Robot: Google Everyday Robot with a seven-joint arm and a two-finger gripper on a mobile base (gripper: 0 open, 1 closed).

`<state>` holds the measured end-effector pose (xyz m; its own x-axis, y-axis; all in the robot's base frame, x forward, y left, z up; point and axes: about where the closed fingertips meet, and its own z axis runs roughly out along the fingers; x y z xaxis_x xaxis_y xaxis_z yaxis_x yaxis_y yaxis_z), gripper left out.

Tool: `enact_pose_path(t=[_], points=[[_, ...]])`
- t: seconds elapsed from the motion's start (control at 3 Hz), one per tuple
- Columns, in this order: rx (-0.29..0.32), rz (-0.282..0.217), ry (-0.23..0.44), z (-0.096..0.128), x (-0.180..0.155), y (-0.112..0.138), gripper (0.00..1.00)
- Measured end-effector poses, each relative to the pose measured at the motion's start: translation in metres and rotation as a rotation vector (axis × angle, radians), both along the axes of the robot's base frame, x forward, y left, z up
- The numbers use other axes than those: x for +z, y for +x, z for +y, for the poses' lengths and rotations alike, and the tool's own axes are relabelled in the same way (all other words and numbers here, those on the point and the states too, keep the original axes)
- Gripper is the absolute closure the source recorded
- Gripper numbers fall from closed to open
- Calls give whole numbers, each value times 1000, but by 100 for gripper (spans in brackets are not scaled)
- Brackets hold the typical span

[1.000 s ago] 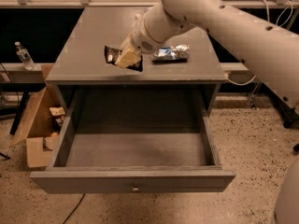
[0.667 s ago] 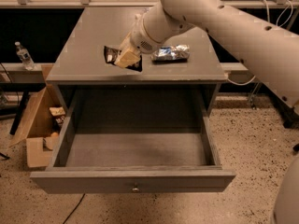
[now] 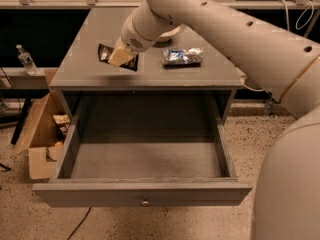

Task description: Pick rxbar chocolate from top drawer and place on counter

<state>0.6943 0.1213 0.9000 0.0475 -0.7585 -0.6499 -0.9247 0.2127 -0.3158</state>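
Note:
The rxbar chocolate (image 3: 132,64), a flat black wrapper, is held over the left part of the counter (image 3: 80,71), clear of its surface. My gripper (image 3: 120,59) reaches down from the upper right and is shut on the bar's middle, hiding its centre. The top drawer (image 3: 145,199) is pulled fully out below the counter. Its grey inside shows nothing in it, and its round knob (image 3: 145,202) faces front.
A crinkled silver-blue foil packet (image 3: 182,56) lies on the counter right of the bar. My arm (image 3: 225,29) crosses the counter's back right. An open cardboard box (image 3: 42,134) stands on the floor to the left, and a bottle (image 3: 25,59) stands on a ledge.
My gripper and the black bar have shifted a little to the left over the counter. The foil packet and the drawer have not moved.

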Motion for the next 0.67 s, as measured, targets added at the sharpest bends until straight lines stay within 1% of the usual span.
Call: enact_pose_path(t=[0.33, 0.67], points=[[-46, 15, -6, 23, -5, 23, 74], [-73, 29, -5, 32, -9, 37, 50]])
